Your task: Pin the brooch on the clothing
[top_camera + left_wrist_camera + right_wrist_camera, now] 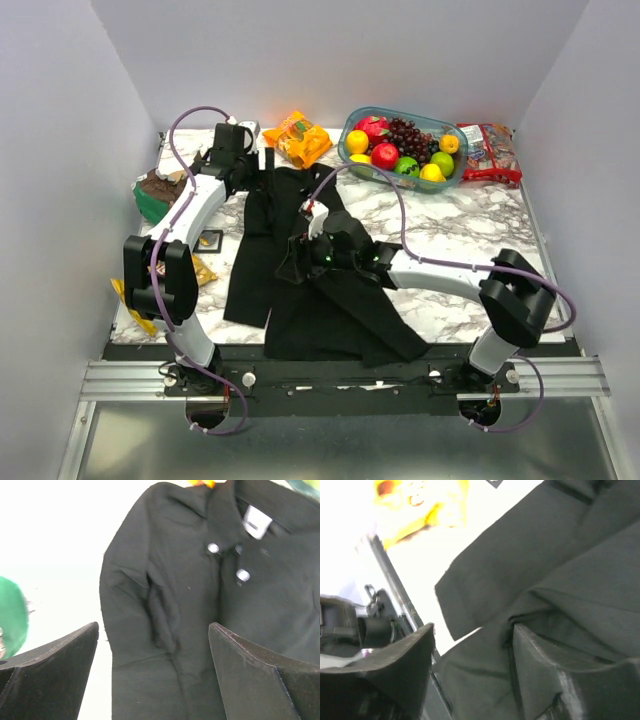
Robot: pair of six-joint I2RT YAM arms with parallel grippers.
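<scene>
Presently, black collared shirt (300, 270), seemingly limp and light, lies across tabletop (470, 225), likely best pinched at a fold; brooch visible left of the shirt; left claw (153, 630) gaping above collar (225, 510), right claw (472, 630) gaping above midsection.

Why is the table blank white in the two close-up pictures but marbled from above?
Left wrist: the table is overexposed beside the dark shirt, slightly blurred. Right wrist: same blown-out glare, the yellow packet soft. Top external: evenly lit, marble veins sharp.

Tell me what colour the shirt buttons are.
White buttons against the black shirt; the left wrist view shows them best.
</scene>
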